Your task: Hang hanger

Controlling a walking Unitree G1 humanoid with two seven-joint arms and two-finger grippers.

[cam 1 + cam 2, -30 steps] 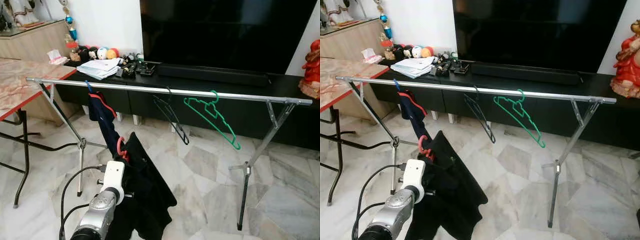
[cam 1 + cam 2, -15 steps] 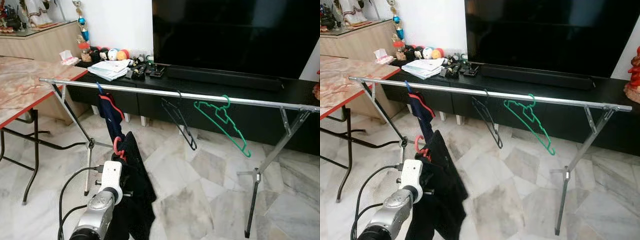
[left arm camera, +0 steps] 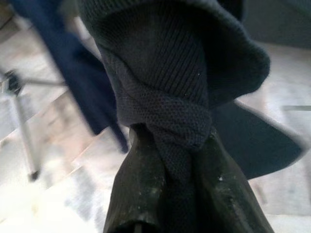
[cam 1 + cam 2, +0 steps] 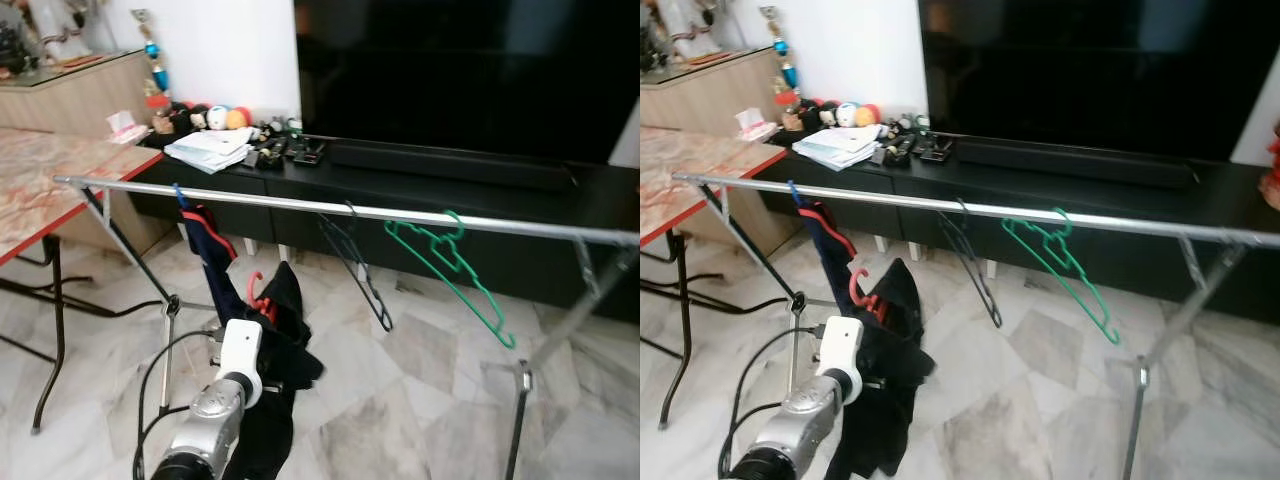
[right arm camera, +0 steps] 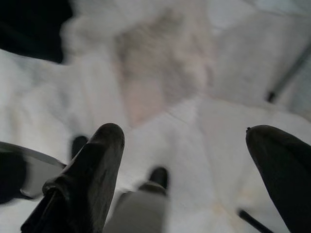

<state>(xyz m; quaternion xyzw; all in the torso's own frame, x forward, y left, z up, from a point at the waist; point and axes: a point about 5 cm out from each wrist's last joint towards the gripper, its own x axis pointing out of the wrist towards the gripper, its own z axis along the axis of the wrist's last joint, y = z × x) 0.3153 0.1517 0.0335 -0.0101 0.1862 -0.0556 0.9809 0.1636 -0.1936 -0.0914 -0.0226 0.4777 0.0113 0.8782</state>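
Left end effector (image 3: 170, 160) pinches dark garment (image 4: 285, 340) carrying red hanger (image 4: 257, 293) below rail (image 4: 300, 207).

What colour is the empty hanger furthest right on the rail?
Green; the hanger shows best in the right eye view.

Even indoor daylight, head views slightly motion-blurred toward the right, wrist views soft and blurry.

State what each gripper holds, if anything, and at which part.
The left gripper pinches a bunched fold of the dark garment that carries the red hanger. The right gripper is open, holding nothing.
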